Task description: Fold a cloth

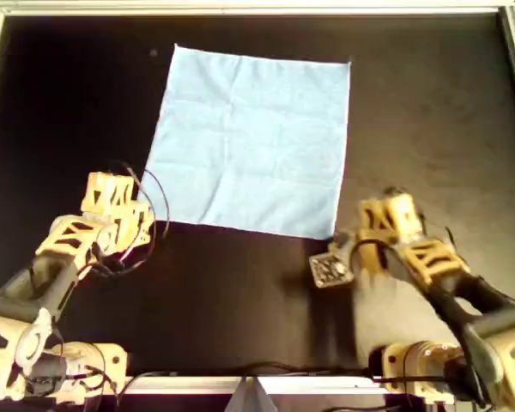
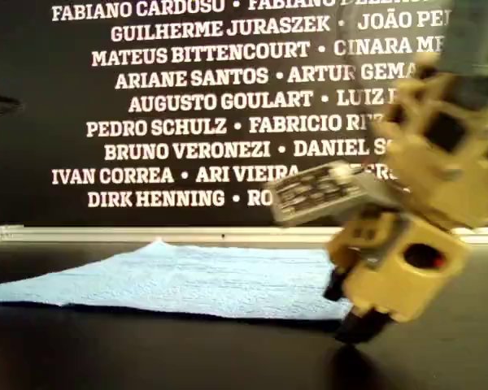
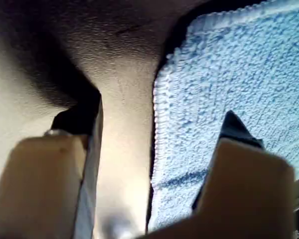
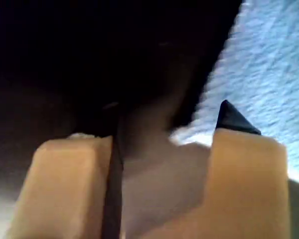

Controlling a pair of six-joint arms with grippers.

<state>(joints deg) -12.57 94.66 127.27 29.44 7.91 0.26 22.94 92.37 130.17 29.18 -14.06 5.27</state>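
The left gripper (image 3: 157, 144) stood with its jaws spread, one finger (image 3: 239, 149) over the light-blue cloth (image 3: 229, 89) and the other over the dark table beside it, so that the cloth's stitched edge ran between them. In the overhead view this gripper (image 1: 150, 202) sat at the cloth's near corner on the overhead view's left. The right gripper (image 4: 164, 129) was likewise spread apart, nothing caught between its fingers, one tip (image 4: 234, 119) at the cloth's edge (image 4: 269, 69) and the other over bare table. From above it (image 1: 348, 240) hung just beside the cloth's near corner on the overhead view's right.

The black table (image 1: 429, 129) filled the workspace, bounded by a pale metal frame (image 1: 240, 7). The cloth (image 1: 253, 137) lay spread flat and unfolded on the far half of it, roughly square, with faint crease lines crossing it. In the exterior view the cloth (image 2: 187, 280) lay low on the table top, with one near corner just beside a beige gripper (image 2: 354, 313) whose dark tips reached down to the table. Behind it stood a dark wall (image 2: 187, 122) printed with white names. A small patterned grey tag (image 1: 330, 269) was fixed on the right arm near its wrist.
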